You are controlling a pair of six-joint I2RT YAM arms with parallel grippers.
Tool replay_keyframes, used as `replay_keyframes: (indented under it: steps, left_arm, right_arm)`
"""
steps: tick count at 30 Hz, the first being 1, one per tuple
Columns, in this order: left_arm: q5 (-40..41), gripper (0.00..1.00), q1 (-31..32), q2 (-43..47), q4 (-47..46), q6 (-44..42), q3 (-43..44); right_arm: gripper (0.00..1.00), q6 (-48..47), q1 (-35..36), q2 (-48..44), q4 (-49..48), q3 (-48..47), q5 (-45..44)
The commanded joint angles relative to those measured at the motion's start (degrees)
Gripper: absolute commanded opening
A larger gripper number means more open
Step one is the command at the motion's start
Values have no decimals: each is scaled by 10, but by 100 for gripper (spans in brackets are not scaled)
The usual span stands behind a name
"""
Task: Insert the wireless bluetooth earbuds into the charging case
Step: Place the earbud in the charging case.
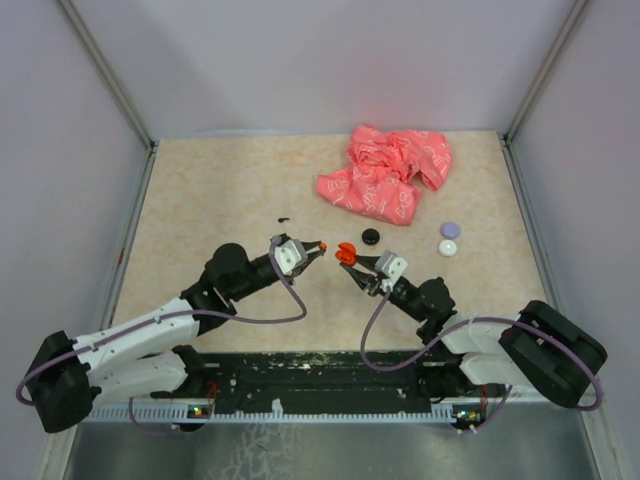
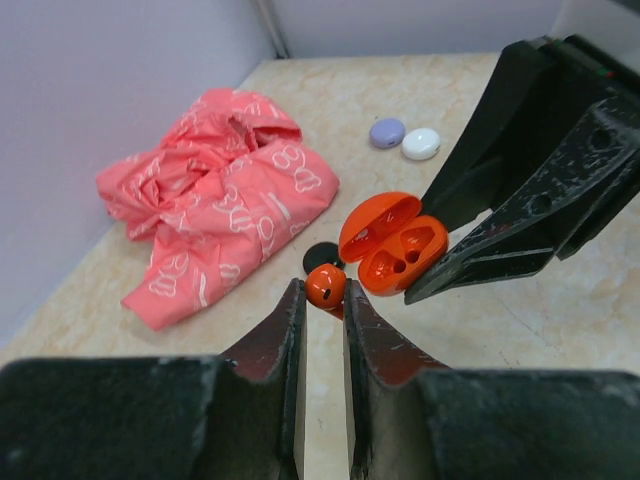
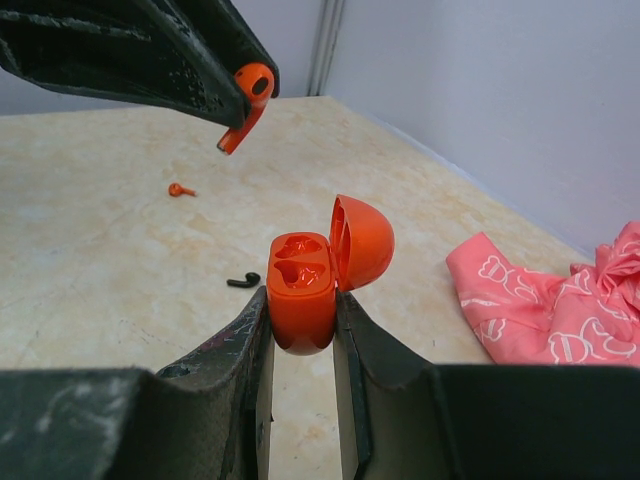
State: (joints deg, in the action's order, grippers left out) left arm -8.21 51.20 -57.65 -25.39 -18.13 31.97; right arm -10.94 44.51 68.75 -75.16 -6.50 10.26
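My left gripper (image 2: 322,295) is shut on a small orange earbud (image 2: 325,285), stem down, held above the table; it also shows in the right wrist view (image 3: 248,100). My right gripper (image 3: 302,305) is shut on the orange charging case (image 3: 303,290), lid (image 3: 360,240) open, both wells looking empty. The earbud hangs just left of the case (image 2: 392,243), apart from it. In the top view the left gripper (image 1: 318,246) and right gripper (image 1: 352,256) meet at mid-table. A second orange earbud (image 3: 180,189) and a black earbud (image 3: 243,280) lie loose on the table.
A crumpled pink cloth (image 1: 385,172) lies at the back right. A black disc (image 1: 371,236) sits just behind the grippers. A pale purple disc (image 1: 450,229) and a white disc (image 1: 447,247) lie to the right. Walls enclose the table on three sides.
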Motion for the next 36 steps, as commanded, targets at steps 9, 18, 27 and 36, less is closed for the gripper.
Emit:
replay_keyframes:
  steps: [9,18,27,36]
  left_arm:
    - [-69,4,10,-15,-74,-67,19]
    - [175,1,131,-54,-145,-128,16]
    - [309,0,182,-94,-203,-180,25]
    - [353,1,188,-123,-216,-167,31]
  right_arm:
    - [0,17,6,-9,-43,-27,16]
    - [0,11,8,9,-64,-34,1]
    - [0,4,10,11,-80,-26,-11]
    - [0,8,10,6,-90,-19,-13]
